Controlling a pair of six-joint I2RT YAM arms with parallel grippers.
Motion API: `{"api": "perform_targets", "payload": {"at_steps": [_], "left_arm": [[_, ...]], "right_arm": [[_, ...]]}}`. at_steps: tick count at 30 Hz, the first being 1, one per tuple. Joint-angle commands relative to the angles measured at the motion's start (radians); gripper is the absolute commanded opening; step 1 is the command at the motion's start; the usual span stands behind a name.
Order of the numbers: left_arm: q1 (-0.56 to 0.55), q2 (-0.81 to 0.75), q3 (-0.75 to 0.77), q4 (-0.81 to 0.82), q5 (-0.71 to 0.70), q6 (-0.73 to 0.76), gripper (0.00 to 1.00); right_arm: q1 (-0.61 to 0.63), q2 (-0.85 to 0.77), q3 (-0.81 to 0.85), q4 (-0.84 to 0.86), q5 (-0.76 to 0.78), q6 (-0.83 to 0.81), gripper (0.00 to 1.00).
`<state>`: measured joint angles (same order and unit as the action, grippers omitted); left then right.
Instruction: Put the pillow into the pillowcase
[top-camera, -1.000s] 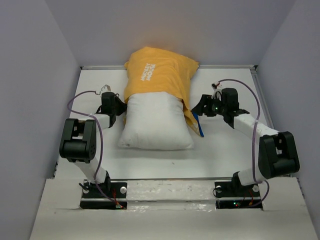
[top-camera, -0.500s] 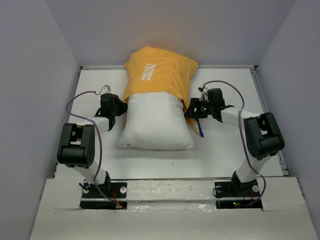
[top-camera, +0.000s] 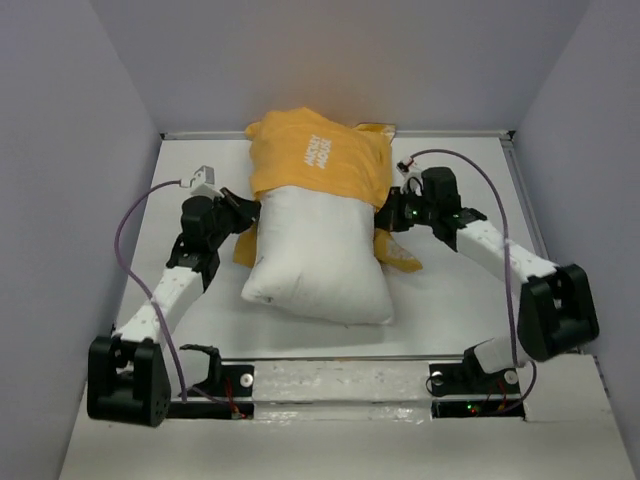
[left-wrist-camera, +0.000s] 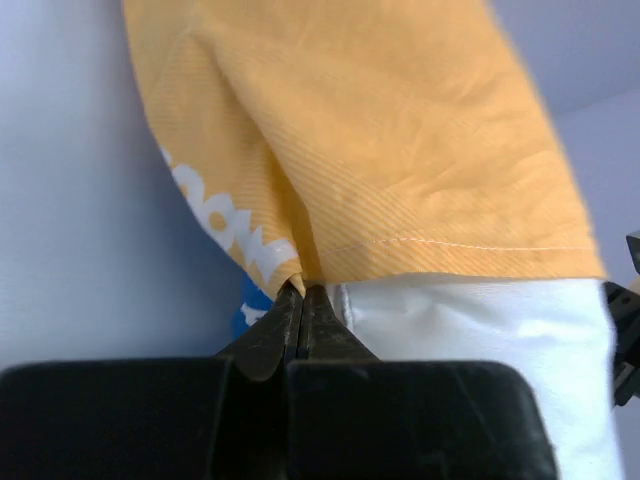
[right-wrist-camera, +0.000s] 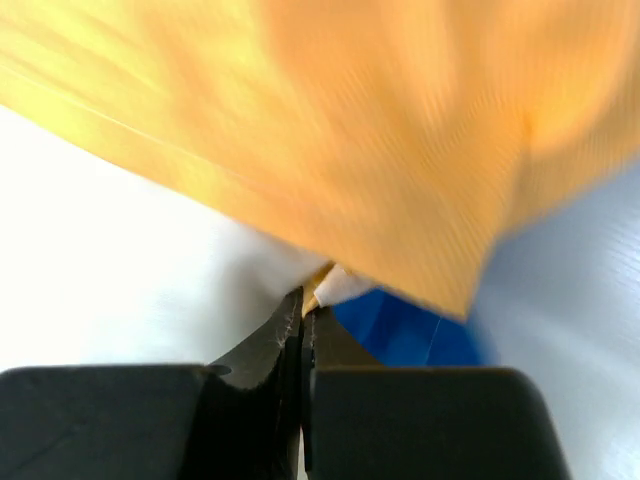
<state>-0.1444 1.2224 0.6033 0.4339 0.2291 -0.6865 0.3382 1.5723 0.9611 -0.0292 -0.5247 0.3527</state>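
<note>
From the top view, the left arm (top-camera: 165, 290) stretches from the lower left corner and the right arm (top-camera: 510, 260) from the lower right. Both reach inward over the white worktop (top-camera: 450, 300).

Between them, at mid-frame, lies the large plump white fabric pillow (top-camera: 318, 260). Its near half is bare and its far half is sheathed in the yellow-orange cloth pillowcase with white lettering (top-camera: 318, 160), which bunches toward the upper centre against the back edge. A loose yellow flap hangs at the pillow's right side.

The left jaws meet the pillowcase hem at the pillow's left edge and the right jaws meet it at the right edge. From above, the grip itself is too small to judge.

The left wrist view settles it. The left jaws are pressed fully together on a pinch of the pillowcase (left-wrist-camera: 400, 150) hem, with the pillow (left-wrist-camera: 470, 340) just beside them at lower right. A sliver of blue cloth (left-wrist-camera: 250, 305) shows at their left, which the top view does not show.

The right wrist view is blurred, yet the right jaws are closed tight on the pillowcase (right-wrist-camera: 380, 130) edge. White pillow (right-wrist-camera: 120, 250) fills the left, and blue cloth (right-wrist-camera: 400, 335) lies just to the right.
</note>
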Motion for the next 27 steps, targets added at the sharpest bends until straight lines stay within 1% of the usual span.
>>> {"api": "perform_targets", "payload": {"at_steps": [1,2,3,4,5,7,8,10,11,12,14,15,16,18,19,20,21,22,23,24,25,26,27], "left_arm": [[-0.003,-0.259,0.186,-0.054,0.159,-0.045,0.0],[0.0,-0.282,0.225,-0.081,0.176,-0.045,0.0],[0.0,-0.312,0.307,-0.107,0.199,-0.041,0.0],[0.002,-0.323,0.349,-0.16,0.202,-0.027,0.0],[0.006,-0.334,0.422,-0.188,0.216,-0.021,0.0],[0.019,-0.333,0.478,-0.236,0.246,-0.013,0.0],[0.037,-0.33,0.501,-0.245,0.274,-0.015,0.0],[0.066,-0.325,0.492,-0.225,0.323,-0.04,0.0],[0.083,-0.325,0.448,-0.195,0.378,-0.097,0.0],[0.119,-0.321,0.42,-0.11,0.409,-0.138,0.0],[0.137,-0.31,0.386,-0.04,0.47,-0.241,0.0],[0.163,-0.31,0.404,-0.056,0.457,-0.231,0.0],[0.163,-0.313,0.429,-0.084,0.426,-0.187,0.0],[0.163,-0.311,0.516,-0.106,0.404,-0.188,0.0],[0.163,-0.298,0.551,-0.09,0.412,-0.2,0.0],[0.163,-0.276,0.626,-0.083,0.42,-0.226,0.0],[0.163,-0.264,0.662,-0.051,0.42,-0.244,0.0],[0.163,-0.242,0.711,-0.049,0.418,-0.252,0.0],[0.163,-0.195,0.828,-0.055,0.42,-0.268,0.0],[0.163,-0.169,0.893,-0.058,0.433,-0.28,0.0],[0.163,-0.147,0.964,-0.06,0.446,-0.288,0.0],[0.161,-0.129,1.027,-0.075,0.45,-0.288,0.0],[0.161,-0.11,1.143,-0.124,0.44,-0.26,0.0]], "right_arm": [[0.021,-0.335,0.202,-0.173,-0.132,-0.009,0.0],[0.021,-0.365,0.252,-0.204,-0.129,-0.011,0.0],[0.021,-0.4,0.302,-0.234,-0.126,-0.017,0.0],[0.012,-0.409,0.394,-0.289,-0.109,-0.018,0.0],[0.012,-0.417,0.433,-0.31,-0.095,-0.014,0.0],[0.001,-0.434,0.488,-0.339,-0.058,-0.011,0.0],[-0.013,-0.436,0.525,-0.365,-0.014,-0.011,0.0],[-0.031,-0.408,0.538,-0.383,-0.032,-0.003,0.0],[-0.04,-0.39,0.53,-0.408,-0.078,-0.003,0.0],[-0.041,-0.37,0.516,-0.417,-0.086,-0.007,0.0],[-0.041,-0.337,0.481,-0.426,-0.104,-0.011,0.0],[-0.041,-0.351,0.457,-0.404,-0.107,-0.005,0.0],[-0.041,-0.394,0.455,-0.39,-0.077,0.006,0.0],[-0.05,-0.413,0.505,-0.403,-0.025,0.008,0.0],[-0.05,-0.403,0.622,-0.444,0.006,-0.001,0.0],[-0.059,-0.356,0.698,-0.471,0.009,-0.012,0.0],[-0.059,-0.324,0.86,-0.523,0.011,-0.015,0.0],[-0.059,-0.29,0.943,-0.546,0.012,-0.015,0.0],[-0.059,-0.234,1.023,-0.563,0.02,-0.008,0.0],[-0.059,-0.213,1.098,-0.578,0.025,-0.003,0.0],[-0.059,-0.203,1.164,-0.589,0.031,-0.001,0.0],[-0.059,-0.198,1.264,-0.591,0.049,0.006,0.0],[-0.059,-0.207,1.297,-0.591,0.07,0.015,0.0]]}}
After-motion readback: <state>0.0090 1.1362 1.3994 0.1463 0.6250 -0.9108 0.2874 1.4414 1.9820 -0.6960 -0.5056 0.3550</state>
